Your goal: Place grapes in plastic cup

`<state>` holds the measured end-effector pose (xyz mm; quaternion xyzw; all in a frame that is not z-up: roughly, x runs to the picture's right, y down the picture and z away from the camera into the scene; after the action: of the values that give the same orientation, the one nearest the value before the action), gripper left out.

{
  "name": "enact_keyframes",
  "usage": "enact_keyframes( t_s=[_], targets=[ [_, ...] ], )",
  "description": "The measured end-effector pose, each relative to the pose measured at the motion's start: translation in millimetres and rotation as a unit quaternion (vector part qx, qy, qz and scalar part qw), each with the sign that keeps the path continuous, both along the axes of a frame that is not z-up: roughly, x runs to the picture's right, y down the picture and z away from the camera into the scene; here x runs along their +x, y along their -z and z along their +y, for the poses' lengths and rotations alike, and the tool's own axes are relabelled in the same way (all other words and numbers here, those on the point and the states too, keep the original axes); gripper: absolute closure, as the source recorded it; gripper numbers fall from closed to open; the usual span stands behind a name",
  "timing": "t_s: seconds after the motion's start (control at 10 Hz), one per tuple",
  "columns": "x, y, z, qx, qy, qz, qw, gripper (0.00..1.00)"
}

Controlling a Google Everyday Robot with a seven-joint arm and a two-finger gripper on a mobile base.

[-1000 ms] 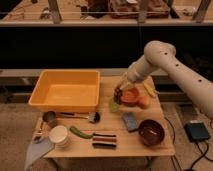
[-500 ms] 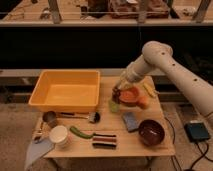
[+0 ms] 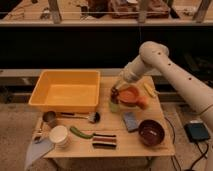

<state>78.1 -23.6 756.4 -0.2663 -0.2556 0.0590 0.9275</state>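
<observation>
Dark bumpy grapes (image 3: 115, 93) under the tool (image 3: 115, 91), above the plastic cup (image 3: 114, 106).

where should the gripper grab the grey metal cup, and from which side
Grip the grey metal cup across its rim from straight above: it stands upright, mouth open, near the table's front left corner. The yellow bin crowds its rear. The gripper is over by the orange bowl.

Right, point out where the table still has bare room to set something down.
Bare wood shows between the yellow bin and the orange bowl, and along the front edge between the striped block and the dark bowl. The right rear is crowded: the gripper hangs beside the orange bowl, above the plastic cup.
</observation>
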Motion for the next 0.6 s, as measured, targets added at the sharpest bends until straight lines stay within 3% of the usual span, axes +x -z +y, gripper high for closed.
enact_keyframes(
  t_s=[0.5, 0.6],
  targets=[
    [3.2, -7.9, -2.5, 0.0, -0.001, 0.007, 1.0, 0.22],
    [5.0, -8.3, -2.7, 0.0, -0.002, 0.008, 1.0, 0.2]
  ],
)
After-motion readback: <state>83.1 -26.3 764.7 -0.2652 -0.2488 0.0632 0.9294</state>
